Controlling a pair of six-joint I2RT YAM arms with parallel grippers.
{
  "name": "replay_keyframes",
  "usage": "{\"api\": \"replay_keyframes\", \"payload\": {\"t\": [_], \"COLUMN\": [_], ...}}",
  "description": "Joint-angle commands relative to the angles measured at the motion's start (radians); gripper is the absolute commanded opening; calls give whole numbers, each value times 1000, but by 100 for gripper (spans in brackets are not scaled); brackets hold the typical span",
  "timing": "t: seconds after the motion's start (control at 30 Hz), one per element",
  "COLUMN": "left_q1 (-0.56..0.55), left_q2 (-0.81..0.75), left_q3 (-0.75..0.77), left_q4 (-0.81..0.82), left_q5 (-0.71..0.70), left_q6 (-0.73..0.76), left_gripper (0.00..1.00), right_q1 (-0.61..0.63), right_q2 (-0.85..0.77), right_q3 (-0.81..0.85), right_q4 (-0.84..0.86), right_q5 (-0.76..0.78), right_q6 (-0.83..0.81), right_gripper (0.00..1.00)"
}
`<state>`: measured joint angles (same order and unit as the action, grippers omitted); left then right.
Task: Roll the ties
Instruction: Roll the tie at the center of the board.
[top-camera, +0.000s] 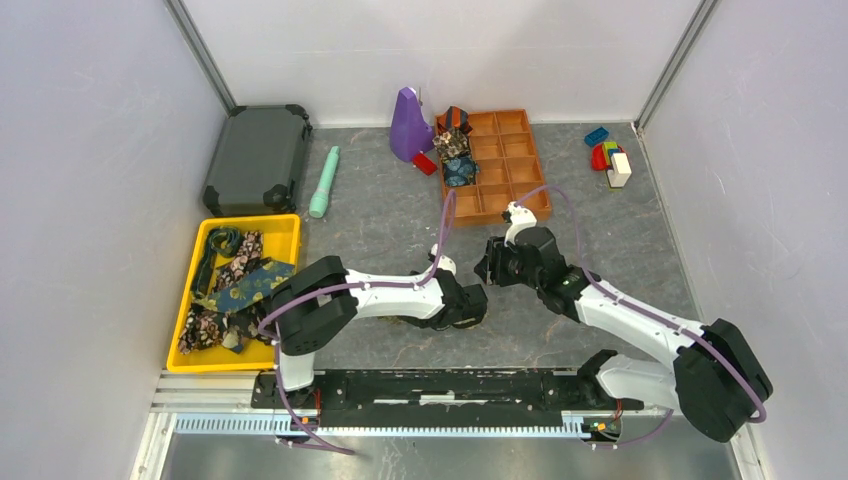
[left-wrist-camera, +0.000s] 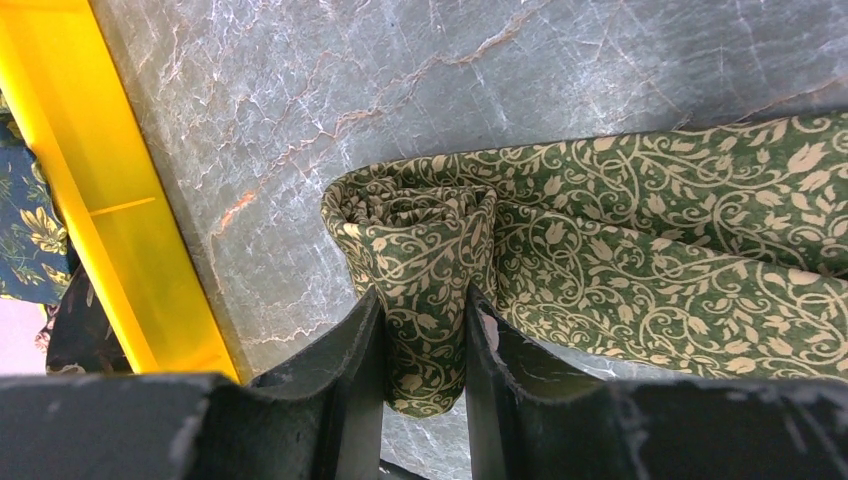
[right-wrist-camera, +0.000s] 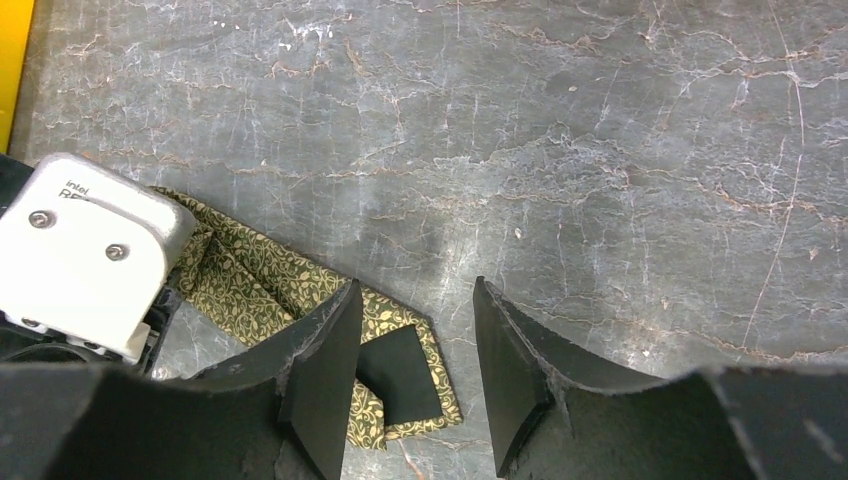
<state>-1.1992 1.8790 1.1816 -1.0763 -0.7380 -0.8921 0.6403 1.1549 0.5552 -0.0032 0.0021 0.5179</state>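
An olive-green tie with a cream vine pattern lies on the grey table. One end is wound into a small coil, and the flat strip runs off to the right. My left gripper is shut on the coil, one finger on each side. The right gripper hovers open just above the tie's other end, where a dark lining patch faces up; nothing is between its fingers. From above, the left gripper and the right gripper sit close together mid-table.
At the left, a yellow bin holds several loose ties. An orange compartment tray at the back holds rolled ties. A purple object, teal cylinder, dark case and toy blocks line the back.
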Motion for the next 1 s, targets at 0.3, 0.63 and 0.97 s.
{"api": "replay_keyframes", "payload": {"t": [0.3, 0.63, 0.97], "left_q1": [-3, -1, 8], "left_q2": [4, -76, -266], "left_q3": [35, 36, -12], "left_q4": [119, 91, 77], "left_q5": [126, 106, 80], "left_q6": [-22, -35, -31], "left_gripper": [51, 70, 80], "right_q1": [-4, -2, 9], "right_q2": [-42, -28, -6], "right_q3": [-5, 15, 44], "right_q4": [-23, -11, 23], "right_q5": [6, -30, -75], "right_q6": [-3, 4, 36], "right_gripper": [52, 53, 64]}}
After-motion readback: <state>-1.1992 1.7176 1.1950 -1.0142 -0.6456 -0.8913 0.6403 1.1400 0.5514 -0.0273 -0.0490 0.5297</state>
